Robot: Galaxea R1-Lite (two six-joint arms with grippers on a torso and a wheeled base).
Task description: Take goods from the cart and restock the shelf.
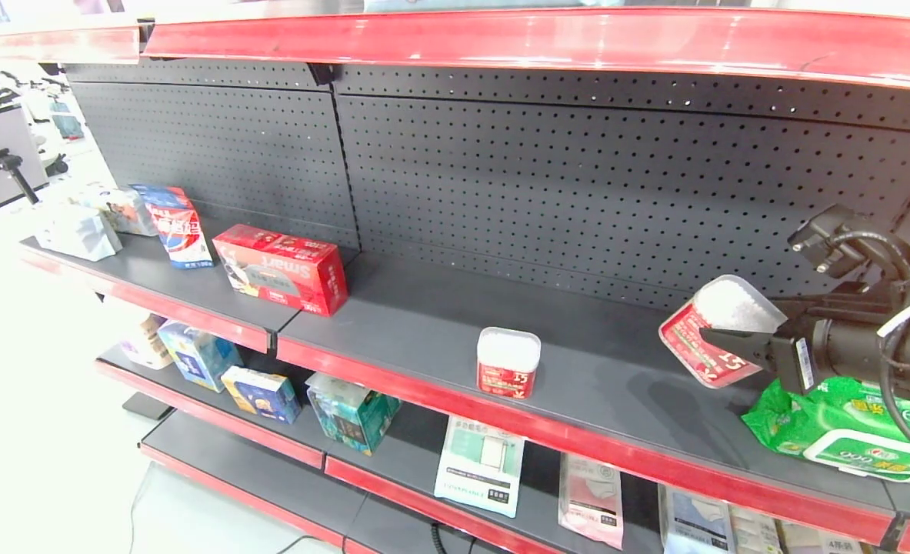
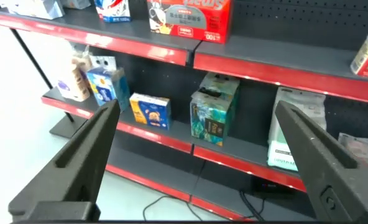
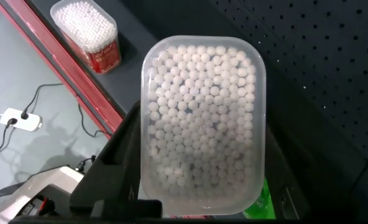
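Left gripper (image 2: 199, 158): its dark fingers (image 2: 78, 162) are spread wide with nothing between them, facing the lower boards of the shelf.
Red-edged grey metal shelf (image 1: 393, 377): the upper board runs across the head view in front of a black pegboard back.
Blue-and-red pouch (image 1: 181, 227): upright at the left end of the upper board.
Red rectangular carton (image 1: 281, 269): just right of the pouch, lying on its long side.
Standing clear plastic tub of cotton swabs with a red label (image 1: 508, 362): upright near the front edge, mid-board.
Held clear plastic swab tub (image 1: 720, 327): tilted and raised off the board, well to the right of the standing tub.
Right gripper (image 1: 724, 335): its black fingers (image 3: 119, 165) are clamped on the held tub, one on each side.
Green wet-wipe pack (image 1: 847, 427): lying flat on the board below the right gripper.
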